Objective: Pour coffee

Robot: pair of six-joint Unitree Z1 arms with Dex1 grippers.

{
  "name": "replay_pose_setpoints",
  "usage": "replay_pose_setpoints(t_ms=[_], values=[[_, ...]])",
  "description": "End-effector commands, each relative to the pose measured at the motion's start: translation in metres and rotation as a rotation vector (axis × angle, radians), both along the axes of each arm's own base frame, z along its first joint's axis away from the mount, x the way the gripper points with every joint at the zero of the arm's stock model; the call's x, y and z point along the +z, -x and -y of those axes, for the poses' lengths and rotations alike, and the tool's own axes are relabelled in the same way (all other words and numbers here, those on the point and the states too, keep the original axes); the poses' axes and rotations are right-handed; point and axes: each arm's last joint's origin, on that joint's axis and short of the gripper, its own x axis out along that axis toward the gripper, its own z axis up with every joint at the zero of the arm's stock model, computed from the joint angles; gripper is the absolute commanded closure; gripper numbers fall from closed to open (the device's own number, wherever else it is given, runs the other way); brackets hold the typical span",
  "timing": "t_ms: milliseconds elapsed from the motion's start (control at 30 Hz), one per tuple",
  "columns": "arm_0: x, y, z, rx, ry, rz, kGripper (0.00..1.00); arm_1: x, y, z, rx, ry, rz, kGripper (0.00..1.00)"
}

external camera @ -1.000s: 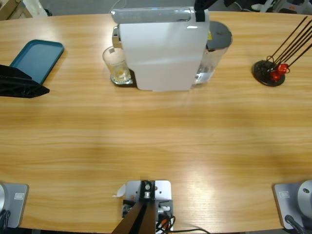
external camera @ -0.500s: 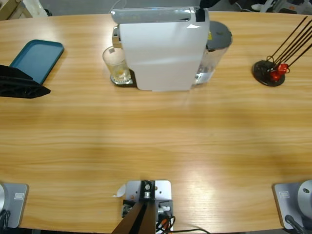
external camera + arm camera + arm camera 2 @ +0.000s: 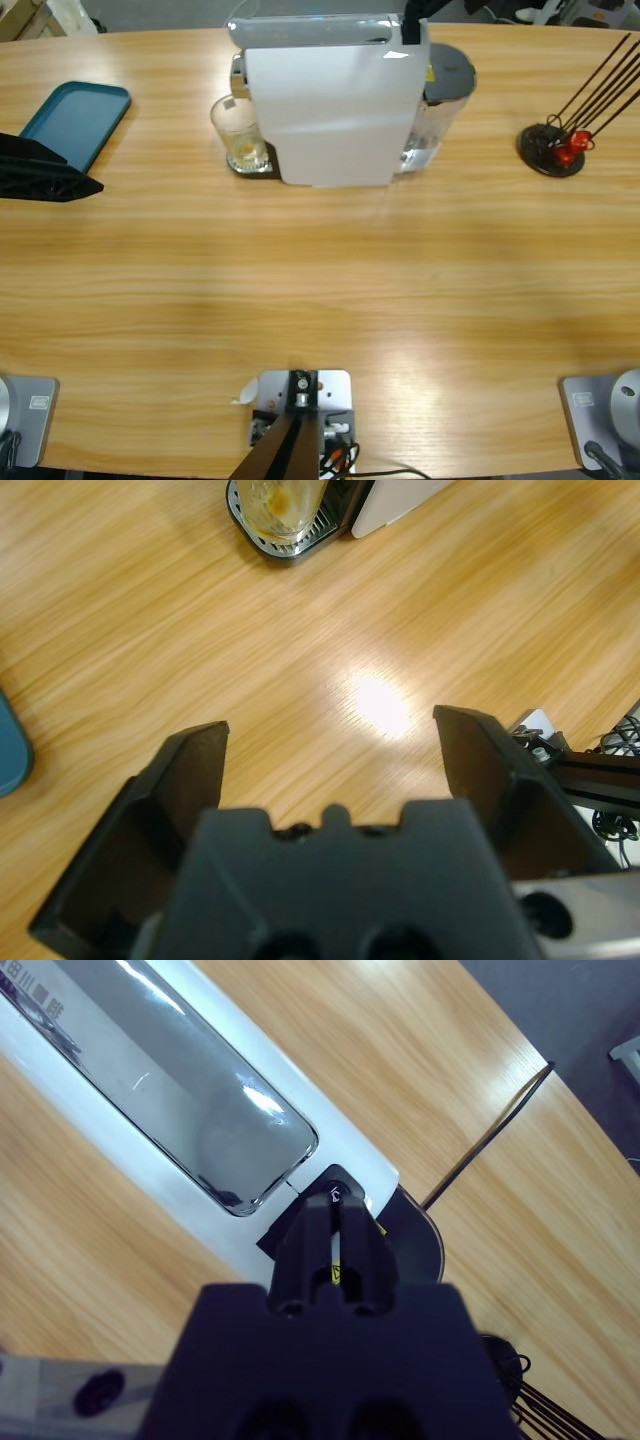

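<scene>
Chinese characters, partly cut off, on the machine's (image 3: 200, 1110) top edge near my right claw, small yellow warning label (image 3: 333, 1276) beneath my jaws, symbol unreadable, nothing else legible

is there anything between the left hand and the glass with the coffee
Nothing visible. The left hand, jaws open, faces bare table, and the glass with its coffee stands unobstructed on the drip tray beside the white coffee machine.

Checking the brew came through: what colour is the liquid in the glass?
Yellowish-amber, a shallow layer in the clear glass; the left wrist view shows it best.
</scene>
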Motion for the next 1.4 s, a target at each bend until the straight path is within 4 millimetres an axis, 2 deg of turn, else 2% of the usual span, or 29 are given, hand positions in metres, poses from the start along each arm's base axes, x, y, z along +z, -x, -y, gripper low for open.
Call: replay_pose_setpoints(t_ms=[33,100,133,200,300,333,367,433,500,600,733,867,1100,1400], values=[[-0.013,-0.004,0.004,0.000,-0.021,-0.044,0.105,0.024,0.014,0.012,-0.047,0.001,0.137,1.000],[-0.014,-0.004,0.004,-0.001,-0.020,-0.046,0.105,0.045,0.031,0.025,-0.060,-0.035,0.190,1.000],[-0.014,-0.005,0.005,-0.003,-0.020,-0.047,0.105,0.047,0.038,0.030,-0.061,-0.043,0.192,1.000],[-0.015,-0.005,0.005,-0.009,-0.020,-0.051,0.105,0.041,0.055,0.036,-0.050,-0.050,0.161,1.000],[-0.014,-0.002,0.007,-0.025,-0.016,-0.044,0.105,0.019,0.085,0.042,-0.019,-0.060,0.098,1.000],[-0.014,-0.001,0.007,-0.026,-0.015,-0.041,0.105,0.009,0.095,0.043,-0.014,-0.060,0.071,0.761],[-0.013,0.001,0.006,-0.027,-0.011,-0.036,0.105,0.000,0.103,0.043,-0.004,-0.058,0.050,0.577],[-0.013,0.005,0.004,-0.032,0.010,-0.006,0.105,-0.019,0.117,0.042,0.039,-0.051,0.017,0.362],[-0.014,0.014,0.003,-0.055,0.041,0.046,0.105,-0.038,0.129,0.045,0.055,-0.042,-0.007,0.210],[-0.015,0.023,0.001,-0.078,0.080,0.118,0.105,-0.053,0.145,0.059,0.057,-0.113,-0.006,0.094],[-0.020,0.028,-0.001,-0.092,0.121,0.195,0.094,-0.064,0.159,0.071,0.056,-0.225,0.016,0.069],[-0.039,0.029,0.001,-0.110,0.173,0.269,0.087,-0.072,0.173,0.084,0.064,-0.271,0.035,0.069],[-0.061,0.028,0.005,-0.138,0.190,0.314,0.099,-0.104,0.200,0.110,0.071,-0.348,0.015,0.048],[-0.078,0.034,0.009,-0.204,0.180,0.362,0.101,-0.113,0.197,0.106,0.076,-0.354,0.012,0.046]])
